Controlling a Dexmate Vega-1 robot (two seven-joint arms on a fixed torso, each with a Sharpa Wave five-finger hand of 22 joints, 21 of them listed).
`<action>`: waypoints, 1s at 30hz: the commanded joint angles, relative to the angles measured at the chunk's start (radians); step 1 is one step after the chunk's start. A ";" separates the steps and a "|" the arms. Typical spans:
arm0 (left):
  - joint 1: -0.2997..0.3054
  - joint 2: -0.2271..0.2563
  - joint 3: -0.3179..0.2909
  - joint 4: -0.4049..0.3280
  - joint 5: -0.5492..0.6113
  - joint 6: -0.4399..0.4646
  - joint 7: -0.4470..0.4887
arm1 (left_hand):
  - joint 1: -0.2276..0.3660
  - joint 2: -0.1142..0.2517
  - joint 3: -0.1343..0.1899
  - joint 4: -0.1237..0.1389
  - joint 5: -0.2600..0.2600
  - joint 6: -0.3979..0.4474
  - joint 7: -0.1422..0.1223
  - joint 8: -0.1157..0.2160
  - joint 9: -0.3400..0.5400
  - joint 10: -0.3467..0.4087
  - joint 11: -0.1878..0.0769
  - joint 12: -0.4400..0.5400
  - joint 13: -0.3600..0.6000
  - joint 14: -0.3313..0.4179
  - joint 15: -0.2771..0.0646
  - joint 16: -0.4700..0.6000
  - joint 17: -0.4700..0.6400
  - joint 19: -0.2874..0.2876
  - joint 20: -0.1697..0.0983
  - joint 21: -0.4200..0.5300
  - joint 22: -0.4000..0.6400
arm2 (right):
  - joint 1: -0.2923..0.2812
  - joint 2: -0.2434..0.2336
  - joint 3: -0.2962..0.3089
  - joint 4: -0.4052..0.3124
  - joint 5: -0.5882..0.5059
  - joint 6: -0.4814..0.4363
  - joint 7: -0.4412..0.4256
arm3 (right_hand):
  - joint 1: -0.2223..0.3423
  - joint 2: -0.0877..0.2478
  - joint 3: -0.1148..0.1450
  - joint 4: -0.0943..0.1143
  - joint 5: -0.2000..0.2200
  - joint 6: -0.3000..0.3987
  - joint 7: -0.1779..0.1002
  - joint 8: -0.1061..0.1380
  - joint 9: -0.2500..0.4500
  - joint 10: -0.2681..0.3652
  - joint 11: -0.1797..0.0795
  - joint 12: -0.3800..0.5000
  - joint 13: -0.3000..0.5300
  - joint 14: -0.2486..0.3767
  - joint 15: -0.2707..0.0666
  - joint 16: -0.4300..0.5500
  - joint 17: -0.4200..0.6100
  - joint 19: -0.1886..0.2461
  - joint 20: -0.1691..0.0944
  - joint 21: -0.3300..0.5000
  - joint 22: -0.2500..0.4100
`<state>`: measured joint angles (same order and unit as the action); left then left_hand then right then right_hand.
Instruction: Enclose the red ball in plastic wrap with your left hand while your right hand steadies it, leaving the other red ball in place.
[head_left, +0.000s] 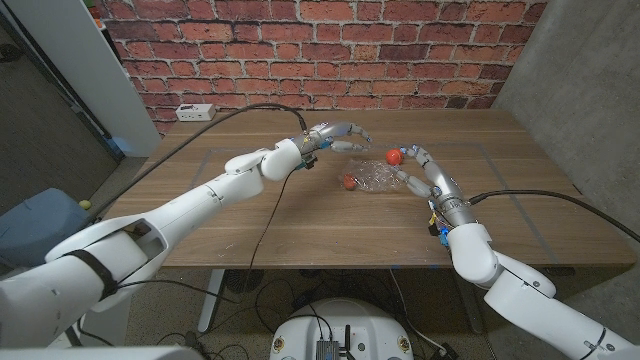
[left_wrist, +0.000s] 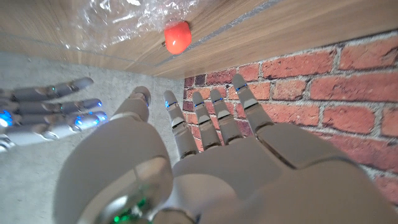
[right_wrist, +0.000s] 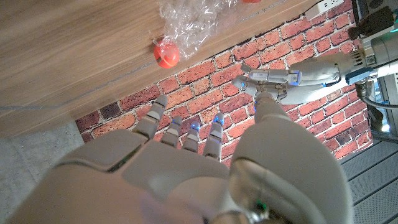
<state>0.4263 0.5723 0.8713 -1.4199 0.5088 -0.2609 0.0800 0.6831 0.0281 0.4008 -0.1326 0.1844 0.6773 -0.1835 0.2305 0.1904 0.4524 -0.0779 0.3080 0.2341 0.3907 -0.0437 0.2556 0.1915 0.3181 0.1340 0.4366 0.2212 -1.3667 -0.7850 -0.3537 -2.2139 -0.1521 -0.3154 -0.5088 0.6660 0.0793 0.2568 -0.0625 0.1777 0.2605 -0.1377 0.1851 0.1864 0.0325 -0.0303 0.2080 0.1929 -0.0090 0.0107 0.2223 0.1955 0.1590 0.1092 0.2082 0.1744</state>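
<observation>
Hovering our left hand (head_left: 335, 134) open, fingers spread, at 11 o'clock of the crumpled plastic wrap (head_left: 377, 177) | right hand (head_left: 418, 167) open at the wrap's 3 o'clock | one red ball (head_left: 394, 157) at its 1 o'clock, near our right fingers | other red ball (head_left: 348, 181) at its 9 o'clock, touching its edge | all on the wooden table (head_left: 300, 225)
</observation>
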 joint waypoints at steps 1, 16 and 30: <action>0.072 0.079 -0.011 -0.171 0.206 0.033 -0.015 | 0.012 -0.013 0.000 -0.013 0.001 0.020 0.006 0.005 0.002 0.020 -0.004 0.005 0.000 0.020 -0.066 0.007 0.001 0.026 0.013 0.015 0.004 | -0.019 0.000 -0.012 -0.023 -0.015 -0.013 -0.012 | -0.007 0.003 0.003 -0.005 0.005 0.002 0.003 0.004 0.000 0.007 -0.005 0.001 0.005 0.008 0.003 -0.002 0.002 0.010 0.000 0.000 0.006; 0.065 0.078 0.001 -0.254 0.246 0.118 -0.269 | -0.001 -0.034 -0.010 -0.014 0.004 0.065 0.035 0.002 0.002 0.083 -0.006 0.017 -0.004 0.089 -0.073 0.019 0.006 0.147 0.022 0.063 -0.005 | -0.060 -0.007 0.002 -0.038 -0.023 0.005 -0.030 | -0.009 0.007 0.003 -0.008 0.005 0.002 0.002 0.004 0.000 0.009 -0.005 0.000 0.005 0.009 0.003 -0.002 0.002 0.011 0.000 0.000 0.006; 0.024 0.046 0.047 -0.226 0.310 0.145 -0.372 | 0.035 -0.033 0.005 -0.029 0.006 0.050 0.035 -0.023 0.003 0.052 -0.002 -0.009 -0.006 0.065 -0.075 -0.010 0.001 0.138 0.026 0.049 -0.023 | -0.077 -0.003 0.014 -0.029 -0.022 0.025 -0.034 | -0.012 0.008 0.002 -0.011 0.004 0.003 0.002 0.005 -0.001 0.009 -0.005 -0.001 0.005 0.011 0.003 -0.002 0.002 0.011 0.000 -0.001 0.006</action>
<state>0.4808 0.6377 0.8865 -1.6568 0.7745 -0.1391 -0.1971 0.7059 -0.0047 0.4022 -0.1588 0.1845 0.7414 -0.1460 0.2151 0.1907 0.5192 -0.0847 0.3071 0.2275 0.4656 -0.0459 0.2512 0.1908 0.4488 0.1710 0.4879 0.1996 -1.4319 -0.7897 -0.3478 -2.2477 -0.1729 -0.3060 -0.5400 0.6620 0.0833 0.2568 -0.0678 0.1777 0.2606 -0.1377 0.1851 0.1864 0.0376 -0.0357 0.2080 0.1929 -0.0036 0.0161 0.2223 0.1956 0.1590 0.1092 0.2082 0.1745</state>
